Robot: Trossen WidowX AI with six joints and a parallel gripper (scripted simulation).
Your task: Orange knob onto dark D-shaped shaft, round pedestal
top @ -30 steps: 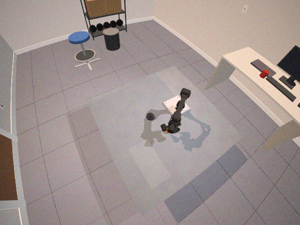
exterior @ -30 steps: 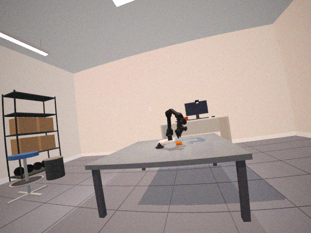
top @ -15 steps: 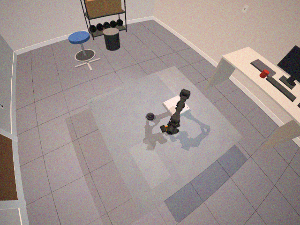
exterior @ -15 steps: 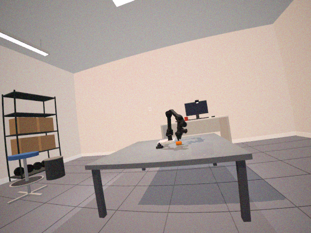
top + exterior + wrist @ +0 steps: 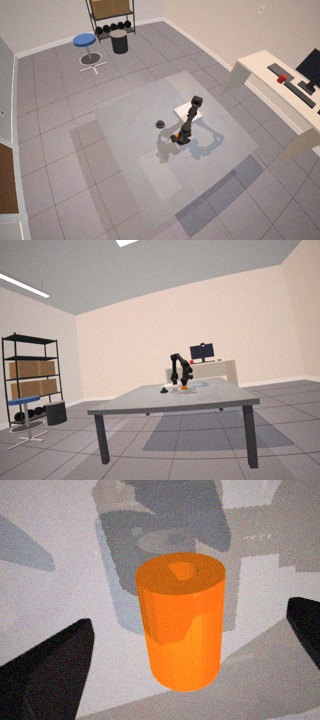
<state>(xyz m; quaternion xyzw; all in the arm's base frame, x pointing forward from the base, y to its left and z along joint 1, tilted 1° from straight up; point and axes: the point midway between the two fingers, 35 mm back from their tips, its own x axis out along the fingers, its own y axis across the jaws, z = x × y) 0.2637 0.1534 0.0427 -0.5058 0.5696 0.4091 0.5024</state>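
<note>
The orange knob (image 5: 177, 135) (image 5: 183, 387) (image 5: 182, 630) lies on its side on the table. Its end face with the D-shaped hole shows in the wrist view, turned toward the top of that view. The dark round pedestal (image 5: 160, 124) (image 5: 164, 391) stands on the table to the left of the knob in the top and exterior views, its short shaft upright and bare. It is outside the wrist view. My gripper (image 5: 178, 137) (image 5: 184, 385) (image 5: 189, 617) is open and low over the knob, one finger on each side of it, with gaps on both sides in the wrist view.
The arm stands on a white base plate (image 5: 180, 111) at the back of the grey table (image 5: 129, 121) (image 5: 144, 402). The pedestal stands up from the table on the left of the arm in the top and exterior views. A desk, stool, bin and shelf are away from the table.
</note>
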